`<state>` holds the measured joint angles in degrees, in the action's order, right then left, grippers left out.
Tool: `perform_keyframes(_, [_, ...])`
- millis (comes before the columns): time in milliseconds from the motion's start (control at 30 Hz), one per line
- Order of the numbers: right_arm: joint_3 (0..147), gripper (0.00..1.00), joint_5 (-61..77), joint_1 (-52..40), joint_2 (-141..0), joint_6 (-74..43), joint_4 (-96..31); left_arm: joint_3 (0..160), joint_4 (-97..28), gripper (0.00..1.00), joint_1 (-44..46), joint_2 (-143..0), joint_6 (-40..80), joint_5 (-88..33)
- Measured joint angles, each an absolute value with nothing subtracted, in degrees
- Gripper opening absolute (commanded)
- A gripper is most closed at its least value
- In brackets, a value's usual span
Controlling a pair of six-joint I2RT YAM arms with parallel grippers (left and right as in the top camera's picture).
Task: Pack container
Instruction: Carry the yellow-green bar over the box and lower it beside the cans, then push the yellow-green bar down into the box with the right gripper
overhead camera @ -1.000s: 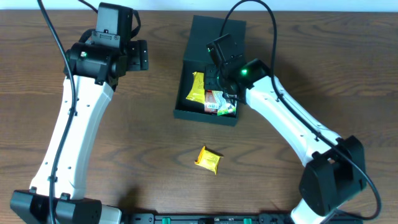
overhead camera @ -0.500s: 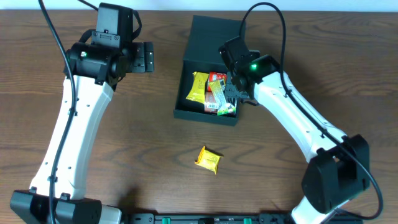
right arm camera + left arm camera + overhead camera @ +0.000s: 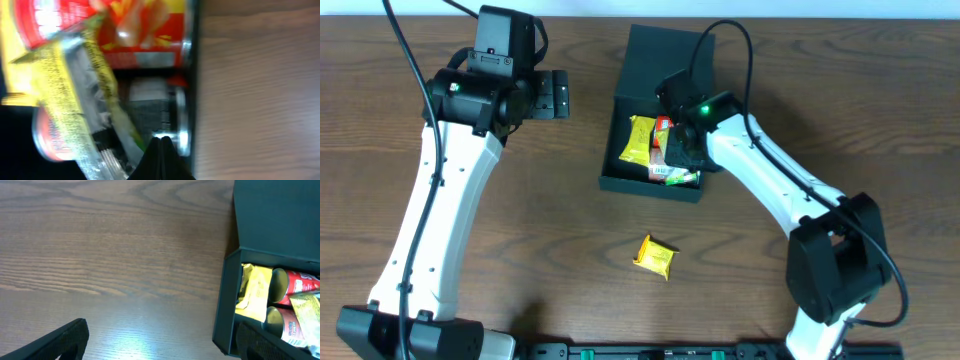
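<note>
Lying nearest the arm bases, a loose yellow packet (image 3: 656,256) sits alone on the wood table (image 3: 540,230), well apart from the container (image 3: 650,184). Container is mid-table just beyond, open, w/ lid (image 3: 670,55) flipped back on the far side. Inside: yellow pouch (image 3: 637,140) at left, red cans (image 3: 664,128) in the middle, green-yellow wrapper (image 3: 678,177) by the near wall. R gripper (image 3: 682,150) is down in the container's right part, over cans and wrapper. Its wrist view is blurry, but the fingers (image 3: 150,167) look pressed together, nothing seen btwn them. L gripper (image 3: 558,95) hangs over bare table left of the lid, fingers (image 3: 62,340) spread wide, holding nothing.
</note>
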<state>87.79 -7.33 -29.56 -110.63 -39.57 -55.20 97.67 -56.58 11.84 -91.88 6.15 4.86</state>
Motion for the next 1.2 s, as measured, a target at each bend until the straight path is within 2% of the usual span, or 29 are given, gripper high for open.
perform_keyframes(300, [87.77,0.02,3.46,-30.59,-110.65,-40.56,-40.82,97.67,-56.6,0.95,11.84,-91.88,6.15,4.86])
perform_keyframes(600, [87.74,0.01,2.09,-30.41,-110.65,-39.81,-49.74,97.67,-56.69,0.96,11.81,-91.9,6.15,4.86])
perform_keyframes(833, [87.77,0.01,1.34,-28.49,-110.65,-39.38,-51.53,97.67,-56.93,0.96,11.84,-91.96,6.15,4.67])
perform_keyframes(1000, [87.77,0.01,7.44,-25.58,-110.65,-39.18,-56.53,97.67,-58.48,0.95,11.81,-92.73,6.15,4.6])
perform_keyframes(1200, [87.77,0.01,16.6,-25.91,-110.65,-38.22,-50.06,97.67,-58.54,0.95,11.81,-92.75,6.15,4.62])
